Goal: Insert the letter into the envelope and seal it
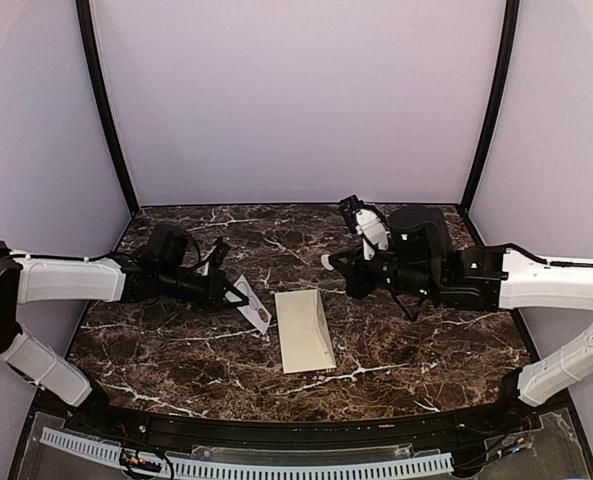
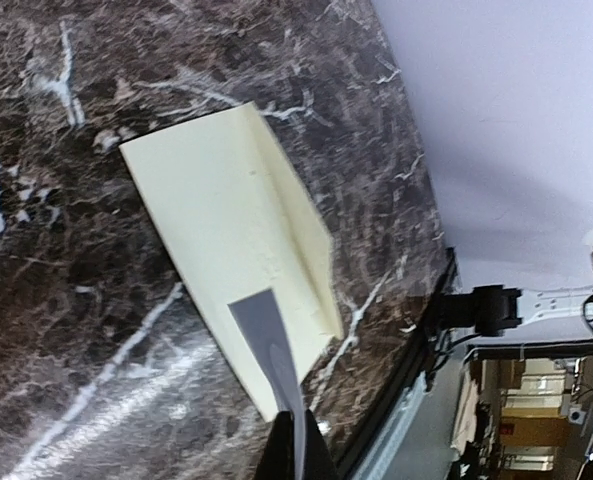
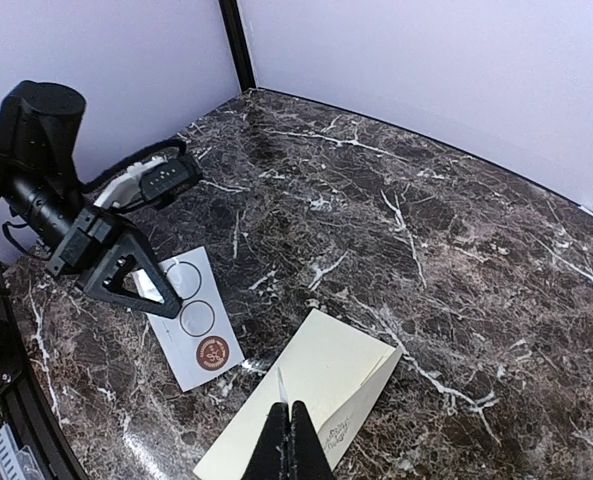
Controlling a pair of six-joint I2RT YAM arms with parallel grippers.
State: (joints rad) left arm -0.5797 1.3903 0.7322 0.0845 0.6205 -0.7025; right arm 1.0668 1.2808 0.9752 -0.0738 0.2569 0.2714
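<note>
None of the letter (image 3: 340, 428) shows at the envelope's mouth. It is probably hidden inside the cream envelope (image 1: 302, 332). The envelope lies flat around the middle of the tabletop (image 1: 426, 350), a little toward the near edge, with its flap on the side facing the right edge.

Just beside the envelope, toward the left edge, the left end effector holds up a white sticker sheet (image 1: 252, 304) with two empty ring outlines and one round brown seal (image 3: 213, 352). The left end effector (image 1: 238, 293) is clenched on the sheet. Its tips are over the far end of the sheet; they grip it. The right end effector (image 1: 330, 263) is also clenched and holds a small round white sticker, and it hangs above bare marble beyond the envelope's far edge.

No script appears in the right wrist view; from overhead the envelope looks plain. The same view shows the rings and seal clearly, while overhead the seal is a small dark dot. The left wrist view shows the flap's long crease.
</note>
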